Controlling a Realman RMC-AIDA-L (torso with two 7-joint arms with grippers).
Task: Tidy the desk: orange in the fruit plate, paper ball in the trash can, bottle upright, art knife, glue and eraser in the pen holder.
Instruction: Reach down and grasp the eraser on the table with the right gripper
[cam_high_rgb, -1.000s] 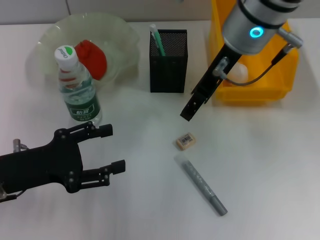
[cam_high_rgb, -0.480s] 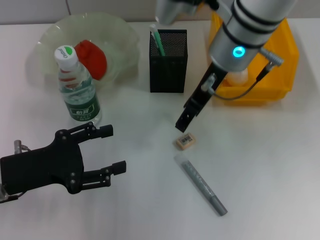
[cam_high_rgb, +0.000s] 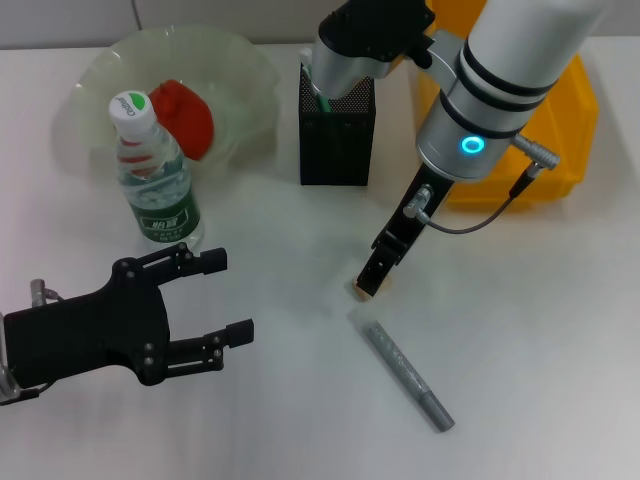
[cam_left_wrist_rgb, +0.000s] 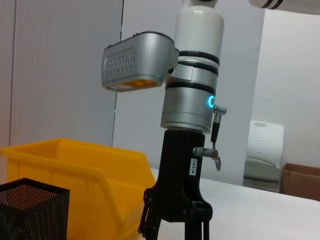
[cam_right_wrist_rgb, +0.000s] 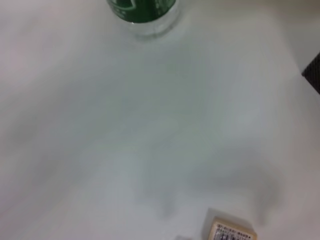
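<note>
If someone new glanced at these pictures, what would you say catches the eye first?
Probably the right tool, reaching down onto the eraser mid-table, just above the grey glue. Next, the bright yellow trash can far right, and the orange in the fruit plate behind the upright bottle.

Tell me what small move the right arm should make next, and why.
Probably lower a little more and close on the eraser. In the head view the right gripper sits right over it on the desk, hiding most of it, and the eraser and glue are not yet in the pen holder. The left gripper hangs open, idle.
</note>
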